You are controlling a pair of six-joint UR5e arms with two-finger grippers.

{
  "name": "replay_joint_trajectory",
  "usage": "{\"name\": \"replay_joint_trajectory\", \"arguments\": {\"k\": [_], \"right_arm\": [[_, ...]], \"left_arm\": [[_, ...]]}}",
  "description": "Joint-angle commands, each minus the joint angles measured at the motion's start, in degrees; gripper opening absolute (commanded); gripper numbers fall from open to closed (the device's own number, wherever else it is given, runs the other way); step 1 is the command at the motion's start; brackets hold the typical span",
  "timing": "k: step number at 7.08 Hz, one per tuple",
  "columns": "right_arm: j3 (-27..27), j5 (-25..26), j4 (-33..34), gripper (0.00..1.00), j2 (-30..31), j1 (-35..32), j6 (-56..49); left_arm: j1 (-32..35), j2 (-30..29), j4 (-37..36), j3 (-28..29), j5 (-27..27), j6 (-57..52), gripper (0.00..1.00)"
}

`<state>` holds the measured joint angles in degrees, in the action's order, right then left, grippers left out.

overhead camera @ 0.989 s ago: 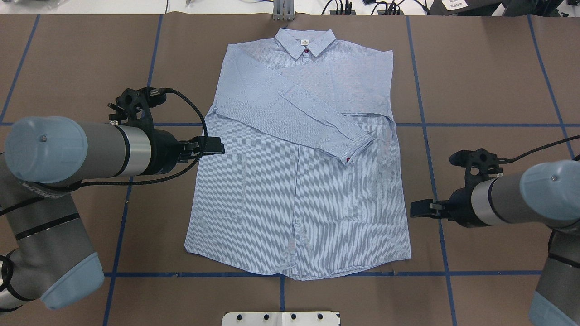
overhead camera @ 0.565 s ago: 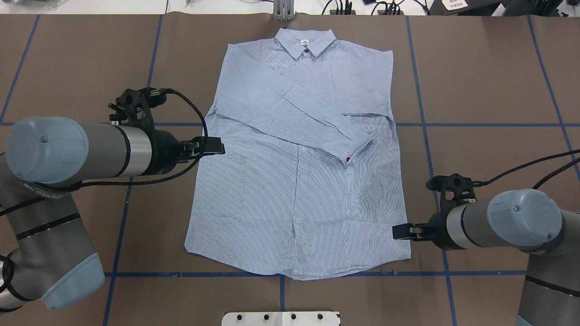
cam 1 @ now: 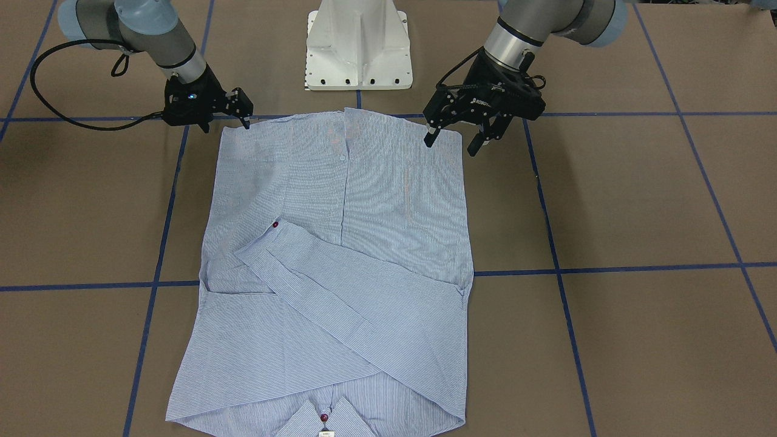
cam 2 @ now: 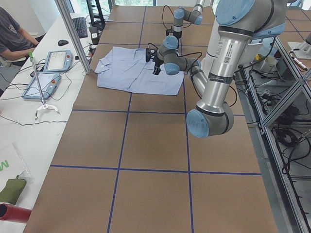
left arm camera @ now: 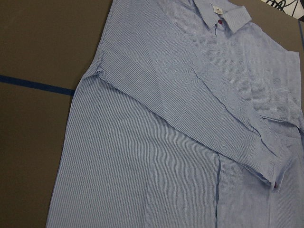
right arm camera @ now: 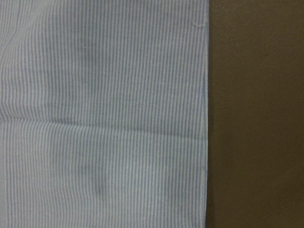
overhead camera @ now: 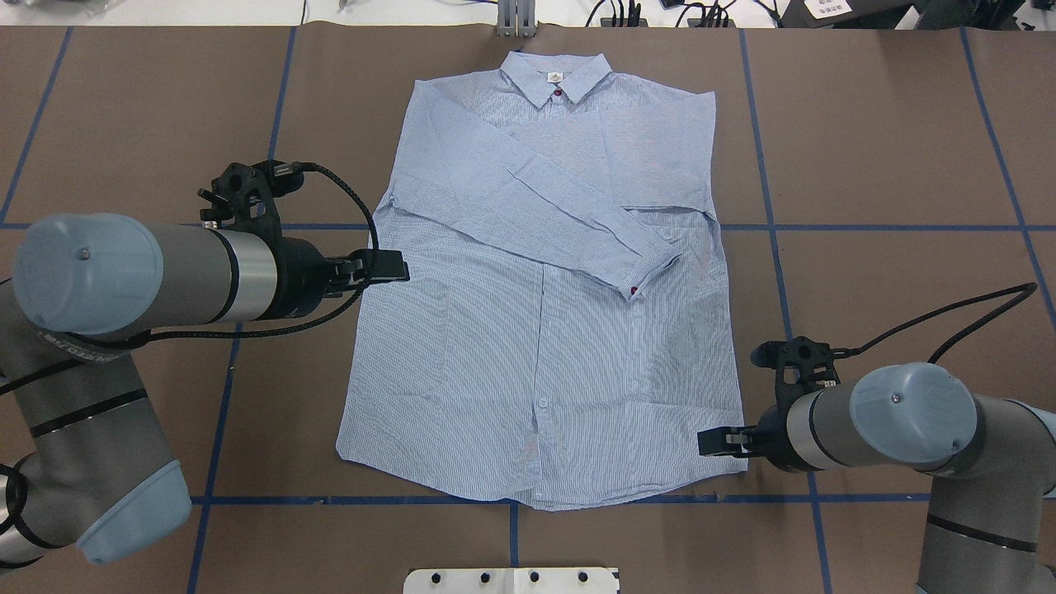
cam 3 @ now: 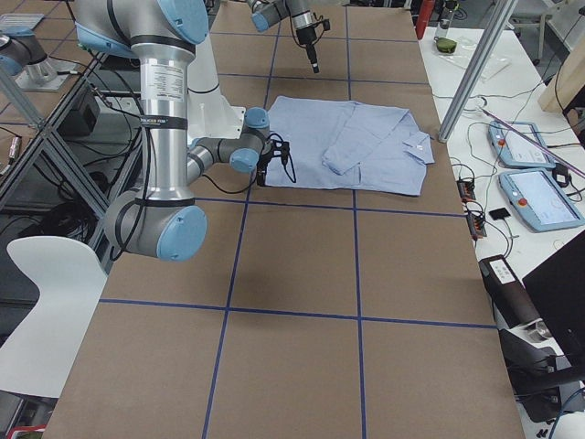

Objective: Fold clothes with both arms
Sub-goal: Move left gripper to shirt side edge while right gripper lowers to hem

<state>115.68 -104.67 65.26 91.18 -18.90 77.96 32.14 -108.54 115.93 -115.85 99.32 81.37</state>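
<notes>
1. The shirt (overhead camera: 536,355) lies flat and face up on the tabletop (overhead camera: 891,148). It is spread between the two claws, with its collar (overhead camera: 557,78) on the side farthest from both. This flat lay gives each claw a clean edge to take.

2. One sleeve (overhead camera: 544,214) is folded slantwise across the chest, and its cuff ends well inward of the right claw (overhead camera: 714,440). Tucked in like this, the sleeves leave a plain rectangle, so the body can probably be folded next without loose cloth trailing.

3. The right claw sits low at the bottom corner of the shirt on its own side. Its tips are over the cloth just inside the side edge. Its wrist camera shows only stripes beside bare tabletop, which fits a close approach to that edge. Its fingers are spread. It seems placed there to take the bottom corner.

4. The left claw (cam 1: 450,145) is released, with its fingers plainly apart and nothing between them. The side views show it hanging well above the shirt. From overhead, the shirt's near side edge lies below it. Its wrist camera takes in most of the shirt, which fits that height.

5. My guess is that the left claw must come down to its own bottom corner before a fold can start. Lifting one corner alone would skew the cloth.
</notes>
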Motion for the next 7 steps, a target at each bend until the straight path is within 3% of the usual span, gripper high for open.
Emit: {"name": "replay_joint_trajectory", "arguments": {"k": [1,4,5,7], "right_arm": [[-0.28,-0.19,0.74,0.99,0.05,0.18,0.00],[-0.19,-0.27,4.96,0.69,-0.74,0.35,0.26],[-0.28,-0.45,4.97,0.63,-0.74,0.36,0.26],[-0.19,-0.71,5.05,0.61,-0.66,0.27,0.44]], "left_arm": [[-0.15,-0.09,0.00,0.01,0.00,0.10,0.99],[-0.15,-0.27,0.00,0.01,0.00,0.10,0.99],[-0.06,-0.27,0.00,0.01,0.00,0.10,0.99],[0.03,-0.27,0.09,0.01,0.00,0.10,0.99]]}}
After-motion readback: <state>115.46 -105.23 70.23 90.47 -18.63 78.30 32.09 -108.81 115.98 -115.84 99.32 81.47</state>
